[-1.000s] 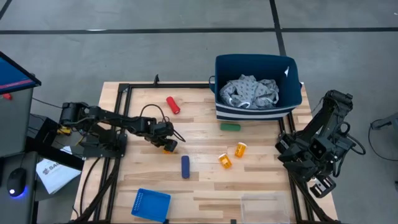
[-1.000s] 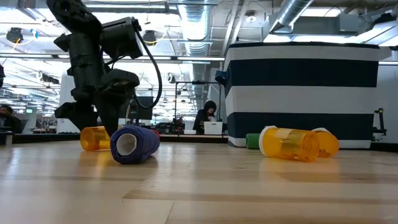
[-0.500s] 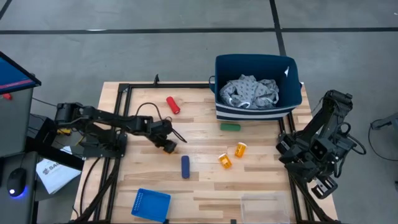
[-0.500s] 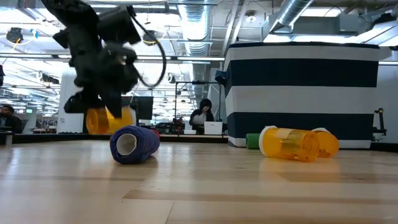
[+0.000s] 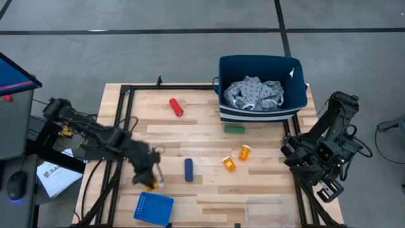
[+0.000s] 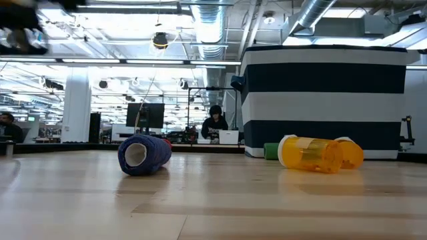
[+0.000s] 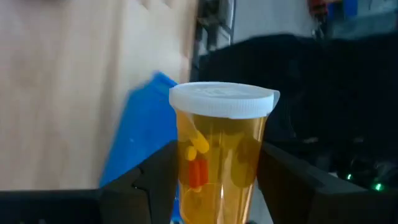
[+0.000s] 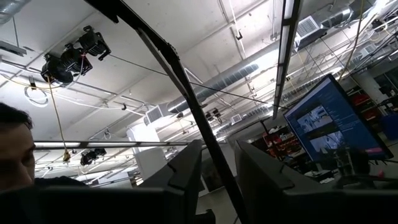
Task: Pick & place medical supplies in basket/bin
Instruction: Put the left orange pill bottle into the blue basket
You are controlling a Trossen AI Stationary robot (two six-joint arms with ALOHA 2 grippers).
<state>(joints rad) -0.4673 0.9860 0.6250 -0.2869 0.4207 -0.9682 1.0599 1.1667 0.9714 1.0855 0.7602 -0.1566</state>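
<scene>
1. High view: the left gripper (image 5: 150, 182) is hanging over the lower left of the table, just above the blue perforated basket (image 5: 154, 208), and it is clenching an orange pill bottle (image 5: 150, 183) that is showing only as a small orange spot at its tip.
2. High view: the navy striped bin (image 5: 261, 88) is sitting at the upper right of the table with the grey patterned garment (image 5: 255, 94) lying inside it.
3. High view: the green cylinder (image 5: 234, 129) is lying just below the bin, the red cylinder (image 5: 176, 106) is lying at upper centre, and the dark blue cylinder (image 5: 188, 170) is lying near the middle, just right of the left gripper.
4. High view: two more orange pill bottles (image 5: 236, 158) are lying right of centre, and the clear tray (image 5: 271, 211) is sitting at the lower right.
5. High view: the right gripper (image 5: 324, 190) is waiting off the table's right edge; whether it is open cannot be told here.
6. Low view: the dark blue cylinder (image 6: 143, 154) is lying left of centre, the two pill bottles (image 6: 319, 153) are lying at right, and the striped bin (image 6: 324, 100) is standing behind them.
7. Left wrist view: the gripper's fingers (image 7: 152, 180) are pressing both sides of the white-capped pill bottle (image 7: 219, 155), with the blue basket (image 7: 145, 140) showing behind it.
8. Right wrist view: the right gripper's fingers (image 8: 186, 171) are standing apart, grasping nothing, against a ceiling, with part of a person's head (image 8: 15, 146) at the left edge.
</scene>
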